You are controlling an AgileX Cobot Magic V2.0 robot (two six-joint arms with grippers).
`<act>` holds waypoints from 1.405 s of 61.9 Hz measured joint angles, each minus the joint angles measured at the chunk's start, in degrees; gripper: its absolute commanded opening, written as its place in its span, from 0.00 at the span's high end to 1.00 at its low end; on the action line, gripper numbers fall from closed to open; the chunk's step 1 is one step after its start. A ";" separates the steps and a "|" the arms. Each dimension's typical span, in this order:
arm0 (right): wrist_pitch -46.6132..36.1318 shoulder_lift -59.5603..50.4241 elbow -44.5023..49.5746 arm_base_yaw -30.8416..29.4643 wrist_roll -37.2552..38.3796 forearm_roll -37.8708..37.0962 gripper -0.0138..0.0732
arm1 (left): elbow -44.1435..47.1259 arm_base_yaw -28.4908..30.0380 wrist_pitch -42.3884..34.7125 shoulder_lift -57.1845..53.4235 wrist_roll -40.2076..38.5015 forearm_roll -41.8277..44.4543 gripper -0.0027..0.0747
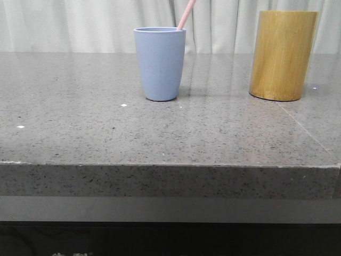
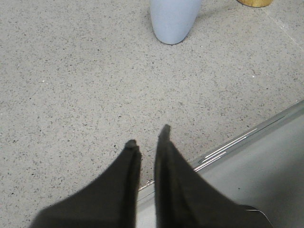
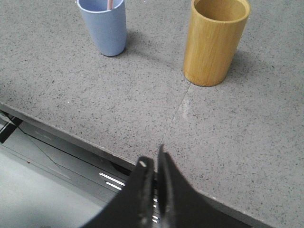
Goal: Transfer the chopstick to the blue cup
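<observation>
The blue cup stands upright on the grey stone table, left of the middle. A pale pink chopstick leans out of it toward the right; only its upper end shows. The cup also shows in the left wrist view and in the right wrist view, where the pink stick sits inside it. My left gripper hangs over the table's front edge, its jaws a narrow gap apart and empty. My right gripper is shut and empty at the front edge. Neither gripper appears in the front view.
A tall yellow-brown bamboo cylinder stands right of the blue cup; the right wrist view shows it open-topped and empty. White curtains hang behind the table. The table's front edge drops to a dark frame.
</observation>
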 measured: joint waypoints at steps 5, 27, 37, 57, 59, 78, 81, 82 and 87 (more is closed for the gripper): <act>-0.11 0.00 0.00 0.00 0.00 0.00 0.92 | 0.00 0.00 -0.21 0.00 0.00 0.00 0.99; -1.11 0.00 0.00 0.00 0.00 -0.03 0.92 | 0.00 0.00 -0.85 0.00 0.00 0.00 0.99; -1.11 0.00 0.00 0.00 0.00 -0.03 0.92 | 0.00 0.00 -0.88 0.00 0.00 0.00 0.99; -1.23 0.00 0.00 0.00 0.00 -0.03 0.92 | 14.30 6.40 -16.46 -11.67 1.41 2.48 0.99; -1.23 0.00 0.00 0.00 0.00 -0.03 0.92 | 17.83 8.22 -20.23 -14.50 1.41 2.58 0.99; -1.23 0.00 0.00 0.00 0.00 -0.12 0.92 | 48.79 21.19 -46.36 -40.40 1.46 -1.76 0.99; -1.23 0.00 0.00 0.00 0.00 -0.12 0.92 | 52.32 22.22 -48.25 -43.98 1.46 -2.78 0.99; -1.23 0.00 0.00 0.00 0.00 -0.12 0.92 | 53.21 22.48 -48.75 -44.76 1.46 -2.93 0.99; -1.23 0.00 0.00 0.00 0.00 -0.12 0.92 | 57.54 23.52 -51.12 -48.17 1.46 -3.44 0.99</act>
